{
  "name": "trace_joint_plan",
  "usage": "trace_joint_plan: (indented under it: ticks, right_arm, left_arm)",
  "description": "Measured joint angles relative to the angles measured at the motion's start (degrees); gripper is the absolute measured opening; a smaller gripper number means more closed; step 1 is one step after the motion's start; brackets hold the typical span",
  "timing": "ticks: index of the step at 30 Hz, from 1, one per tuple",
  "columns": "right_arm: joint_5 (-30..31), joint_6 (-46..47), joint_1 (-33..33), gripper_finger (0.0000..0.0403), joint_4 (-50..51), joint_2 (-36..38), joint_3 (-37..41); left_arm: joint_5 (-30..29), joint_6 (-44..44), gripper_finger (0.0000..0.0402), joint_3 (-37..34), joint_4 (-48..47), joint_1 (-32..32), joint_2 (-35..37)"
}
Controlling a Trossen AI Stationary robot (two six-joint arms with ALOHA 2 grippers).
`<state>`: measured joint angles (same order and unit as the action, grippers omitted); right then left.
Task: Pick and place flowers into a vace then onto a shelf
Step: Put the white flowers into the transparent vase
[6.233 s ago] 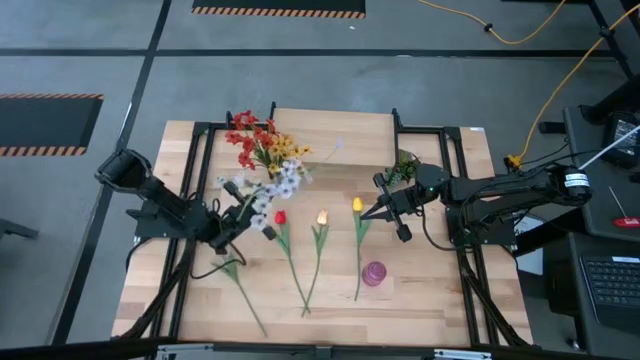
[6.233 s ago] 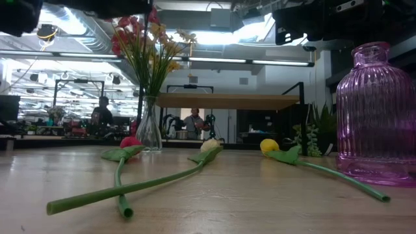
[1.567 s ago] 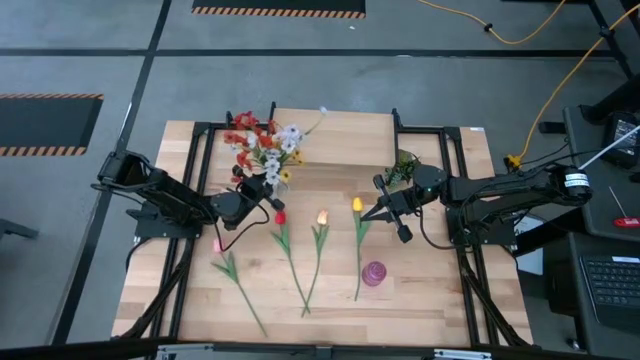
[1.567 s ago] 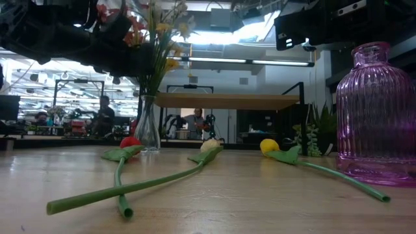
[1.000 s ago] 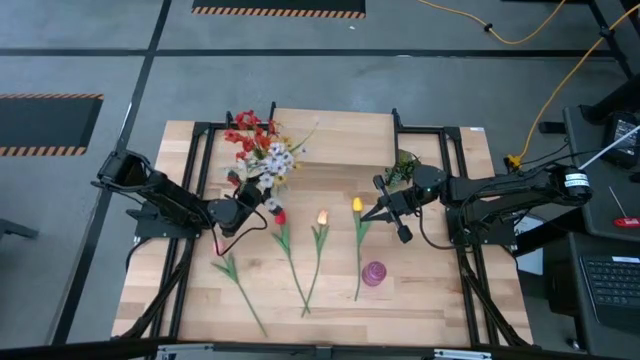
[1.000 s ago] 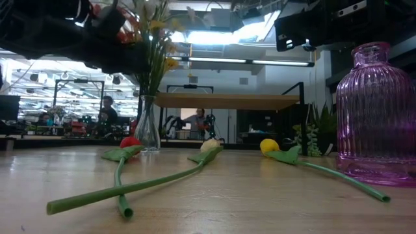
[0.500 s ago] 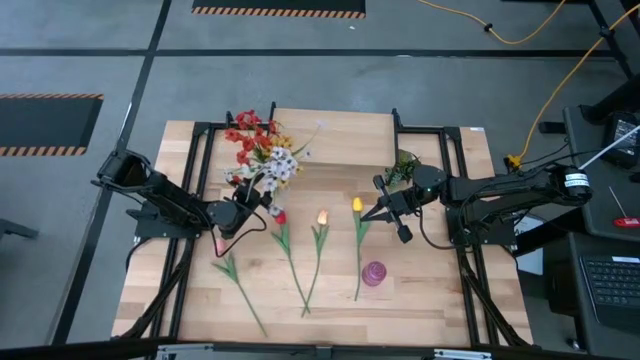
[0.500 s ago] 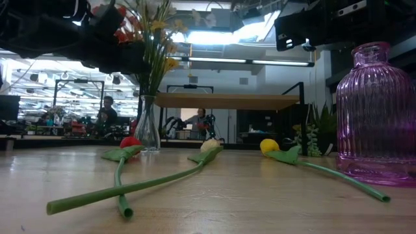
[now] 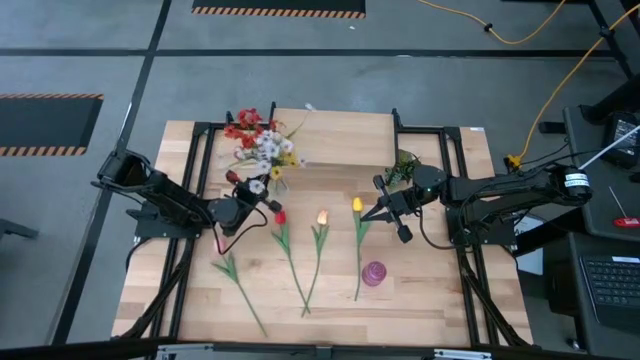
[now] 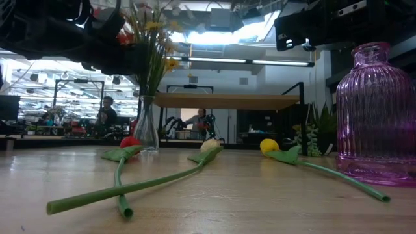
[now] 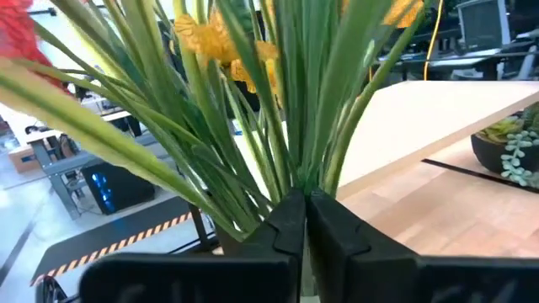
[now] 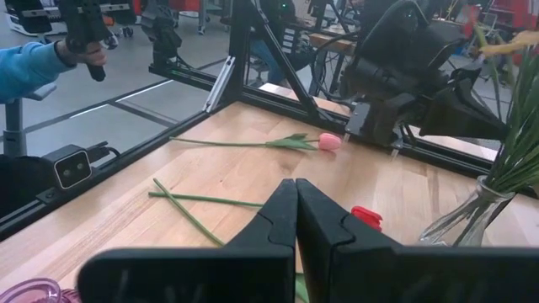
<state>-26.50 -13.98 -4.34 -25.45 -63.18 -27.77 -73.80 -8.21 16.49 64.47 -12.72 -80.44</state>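
ribbed glossy purple glass vase (image 10: 376,114) on pale matt wooden table (image 10: 260,201).

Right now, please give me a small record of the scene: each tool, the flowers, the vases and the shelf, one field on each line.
left tool: shut, its tips against the stems of the bouquet
right tool: shut, empty, above the table
clear vase: holds the bouquet
tulips: lying flat on the table
purple vase: upright, empty
shelf: nothing on top
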Motion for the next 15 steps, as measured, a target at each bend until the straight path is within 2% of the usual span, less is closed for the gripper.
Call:
trace_joint_plan:
  ticks: [9, 15]
  right_arm:
    - [0.00, 0.00, 0.00, 0.0005, 0.02, 0.00, 0.00]
    - [0.00, 0.00, 0.00, 0.0005, 0.13, 0.00, 0.00]
  left_arm:
    - [1.77, 1.48, 0.0003, 0.00, -0.98, 0.14, 0.00]
    - [1.81, 12.14, 0.0002, 0.00, -11.14, 0.14, 0.00]
